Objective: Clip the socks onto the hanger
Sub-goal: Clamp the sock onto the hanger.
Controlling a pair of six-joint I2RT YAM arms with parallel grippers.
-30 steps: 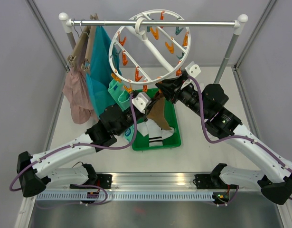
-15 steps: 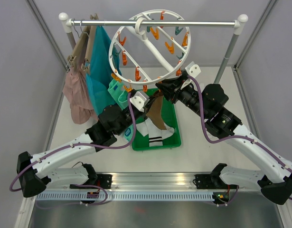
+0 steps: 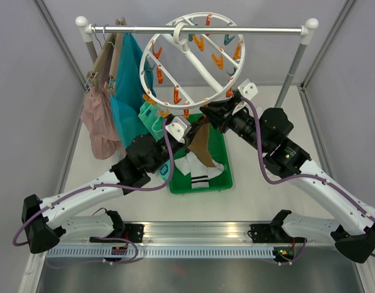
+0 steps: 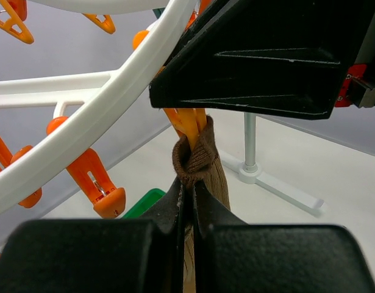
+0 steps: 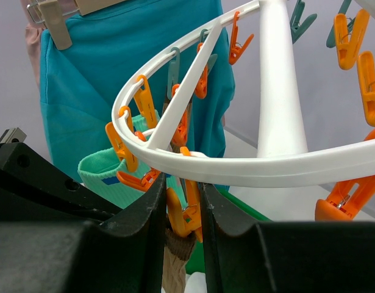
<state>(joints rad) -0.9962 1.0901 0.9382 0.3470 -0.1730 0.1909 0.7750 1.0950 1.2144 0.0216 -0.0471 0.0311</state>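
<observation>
The ribbed brown sock (image 4: 198,157) hangs bunched under the white ring hanger (image 5: 254,166), with the left gripper (image 4: 188,204) jaws clamped on it. The right gripper (image 5: 182,201) jaws pinch a glossy orange peg (image 4: 190,121) there. Both arms have edged slightly left.

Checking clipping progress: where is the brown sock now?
Top external view, centre: the brown sock hangs at an orange peg under the hanger, between the left end effector and right end effector, above the green bin.

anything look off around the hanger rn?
Nothing spilled or broken. The hanger hangs tilted on the rail, near rim low. The brown sock cuff is bunched at the orange peg, pinched below by the left gripper while the right gripper squeezes that peg.
</observation>
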